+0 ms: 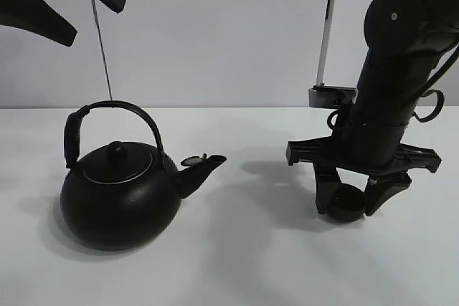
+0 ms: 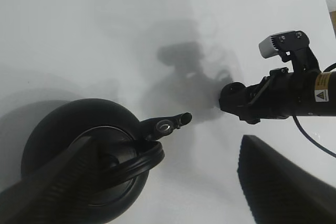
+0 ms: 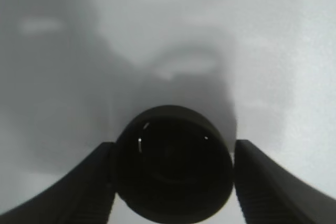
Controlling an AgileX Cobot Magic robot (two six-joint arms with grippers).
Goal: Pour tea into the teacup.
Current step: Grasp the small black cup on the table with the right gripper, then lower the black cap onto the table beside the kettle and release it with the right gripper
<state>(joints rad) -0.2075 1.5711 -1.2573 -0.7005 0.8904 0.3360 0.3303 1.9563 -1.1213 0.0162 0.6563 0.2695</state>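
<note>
Teacup (image 3: 173,163) sits clamped in right pincer (image 1: 350,207); left pincer (image 1: 97,21) gapes empty; warning label (image 2: 321,95) unreadable.

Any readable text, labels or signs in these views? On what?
Warning-triangle sign: on a yellow label on the right arm, left wrist view; any print on it is too small to read.
No quotable words or numbers anywhere.
kettle, teacup: no markings visible.
</note>
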